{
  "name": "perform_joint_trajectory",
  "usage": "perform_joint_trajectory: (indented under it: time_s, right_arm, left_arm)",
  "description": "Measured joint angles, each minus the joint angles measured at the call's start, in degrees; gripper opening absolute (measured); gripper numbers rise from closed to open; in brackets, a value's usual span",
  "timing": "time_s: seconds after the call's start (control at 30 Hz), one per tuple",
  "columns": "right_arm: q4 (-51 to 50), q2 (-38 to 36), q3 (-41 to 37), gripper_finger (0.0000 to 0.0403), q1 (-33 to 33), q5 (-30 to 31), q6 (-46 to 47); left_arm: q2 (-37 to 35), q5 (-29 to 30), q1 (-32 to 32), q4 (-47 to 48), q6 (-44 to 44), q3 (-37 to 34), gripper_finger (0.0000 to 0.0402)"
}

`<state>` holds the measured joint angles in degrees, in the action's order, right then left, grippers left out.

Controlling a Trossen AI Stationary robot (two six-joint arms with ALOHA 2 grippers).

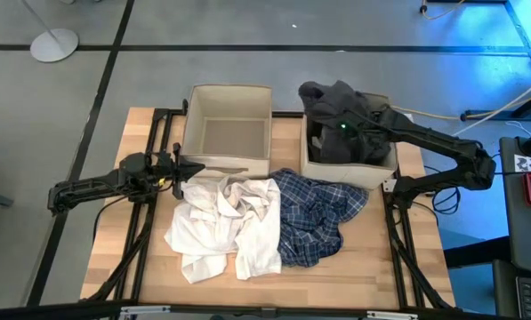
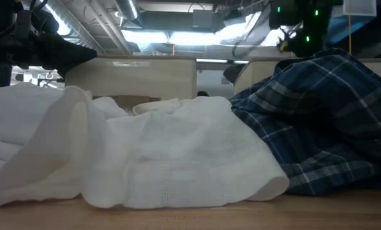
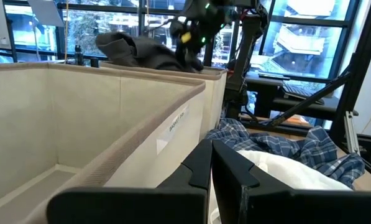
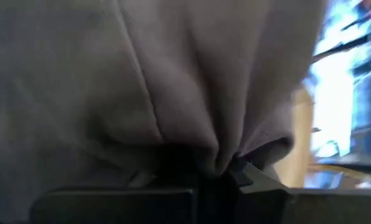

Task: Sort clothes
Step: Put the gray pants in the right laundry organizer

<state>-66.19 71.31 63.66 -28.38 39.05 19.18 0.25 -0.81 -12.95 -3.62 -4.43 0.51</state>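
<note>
My right gripper (image 1: 343, 123) is over the right beige box (image 1: 372, 171), shut on the dark grey garment (image 1: 336, 96), which is heaped in the box and drapes over its far left corner; the garment also shows in the left wrist view (image 3: 141, 53). White shirts (image 1: 225, 222) lie crumpled on the table, and the blue-and-white plaid shirt (image 1: 318, 213) lies against their right side. My left gripper (image 1: 190, 169) is shut and empty, at the near wall of the left beige box (image 1: 228, 105), just above the white shirts' far left edge. No dark green garment shows. My right gripper pinches a bunched fold of the dark grey garment (image 4: 210, 149) between its two fingers. The cloth gathers into creases that run into the fingers and fills the wrist view. The rest of the garment lies in and over the box.
The left box is open, with its bare floor (image 1: 234, 135) showing. The two boxes stand side by side at the table's far edge. Bare wood table (image 1: 372, 267) shows at the near right and along the near edge. Black frame rails (image 1: 140, 231) run over the table top along its sides.
</note>
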Motion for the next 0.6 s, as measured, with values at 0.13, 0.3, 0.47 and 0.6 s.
perform_joint_trajectory:
  time_s: [0.13, 0.3, 0.47, 0.6]
  right_arm:
    - [1.73, 0.04, -4.43, 0.0017, -3.76, -8.23, -0.80]
    - [1.87, 0.04, -6.54, 0.0019, -6.74, -12.12, -1.01]
    - [2.27, 0.02, -6.56, 0.0054, -8.96, -16.13, -1.10]
    - [1.77, 0.02, -6.43, 0.0108, -9.64, -16.86, -1.64]
  left_arm:
    - [0.00, 0.01, 0.02, 0.02, 0.00, 0.00, 0.0004]
    - [0.00, 0.01, 0.00, 0.04, 0.32, 0.01, 0.0004]
    - [0.00, 0.01, 0.00, 0.04, 0.33, 0.00, 0.0004]
    - [0.00, 0.01, 0.00, 0.06, 0.34, 0.01, 0.0004]
